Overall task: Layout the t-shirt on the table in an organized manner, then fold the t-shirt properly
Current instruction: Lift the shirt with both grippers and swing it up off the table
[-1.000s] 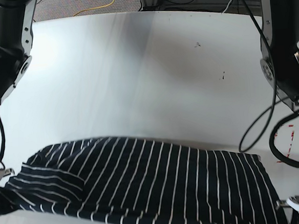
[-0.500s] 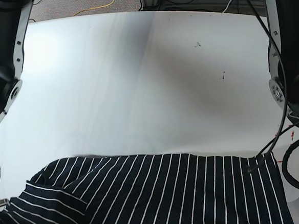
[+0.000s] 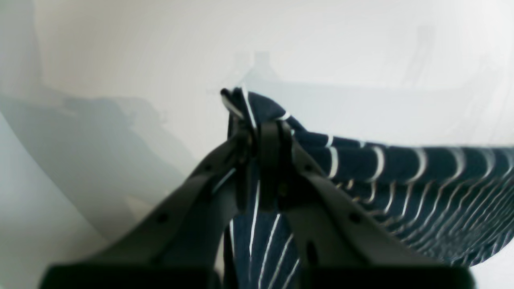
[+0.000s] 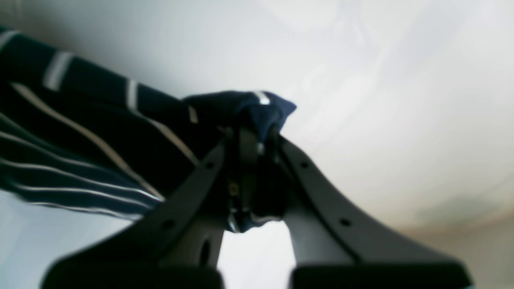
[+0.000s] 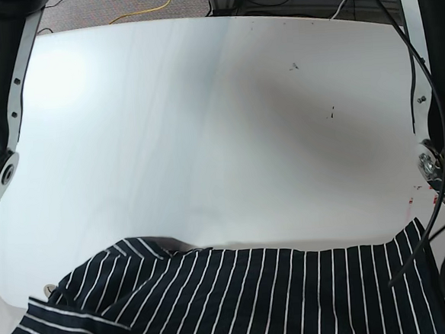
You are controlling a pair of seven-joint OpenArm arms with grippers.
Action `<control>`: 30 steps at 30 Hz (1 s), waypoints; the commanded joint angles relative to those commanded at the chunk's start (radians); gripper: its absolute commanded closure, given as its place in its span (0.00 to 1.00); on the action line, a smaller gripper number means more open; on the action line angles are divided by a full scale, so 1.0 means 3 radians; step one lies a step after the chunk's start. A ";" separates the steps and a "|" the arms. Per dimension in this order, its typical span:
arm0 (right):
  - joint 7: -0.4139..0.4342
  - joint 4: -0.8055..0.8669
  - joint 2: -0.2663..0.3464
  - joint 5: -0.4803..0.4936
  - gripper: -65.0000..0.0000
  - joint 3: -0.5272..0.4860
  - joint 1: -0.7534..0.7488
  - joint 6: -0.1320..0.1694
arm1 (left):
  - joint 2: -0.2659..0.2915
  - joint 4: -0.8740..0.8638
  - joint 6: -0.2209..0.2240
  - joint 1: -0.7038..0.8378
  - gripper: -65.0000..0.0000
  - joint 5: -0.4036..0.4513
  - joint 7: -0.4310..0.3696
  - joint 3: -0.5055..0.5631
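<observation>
1. The dark navy soft-fabric t-shirt with thin white stripes point(image 5: 255, 302) sat along the near edge of the big glossy white table point(image 5: 204, 122), spread wide from left to right in the base view.
2. Stripes ran mostly near-to-far across the middle and right part. On the left a rumpled flap lay over the rest with its stripes slanting another way, so that side looked messy.
3. The black left gripper point(image 3: 261, 140) had its fingers pressed together on a bunched corner of the shirt, a little peak of cloth poking out past the tips. From there the fabric stretched off to the right in that wrist view.
4. The black right gripper point(image 4: 251, 140) was likewise pinching a wad of the shirt, with cloth bulging above the tips and some hanging below between the fingers.
5. Hard to see: the base view cut off the shirt's near part, and neither gripper showed there, just the arm links at the sides. Both wrist views were blurry. Couldn't make out sleeves or neckline for sure.
</observation>
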 joint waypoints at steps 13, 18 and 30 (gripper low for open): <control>0.0000 0.0005 0.0005 -0.0005 0.98 -0.0199 0.0053 0.0000 | -0.0005 -0.0107 0.0000 0.0000 0.99 0.0000 -0.0113 0.0000; -0.0015 0.0020 0.0128 0.0005 0.98 -0.0194 -0.0036 0.0000 | -0.0061 -0.0087 0.0000 0.0000 0.99 -0.0005 -0.0118 0.0000; -0.0284 0.0573 0.0297 0.0020 0.98 0.0235 -0.0910 0.0000 | -0.0271 0.0128 0.0000 0.0566 0.99 -0.0199 -0.0118 -0.0010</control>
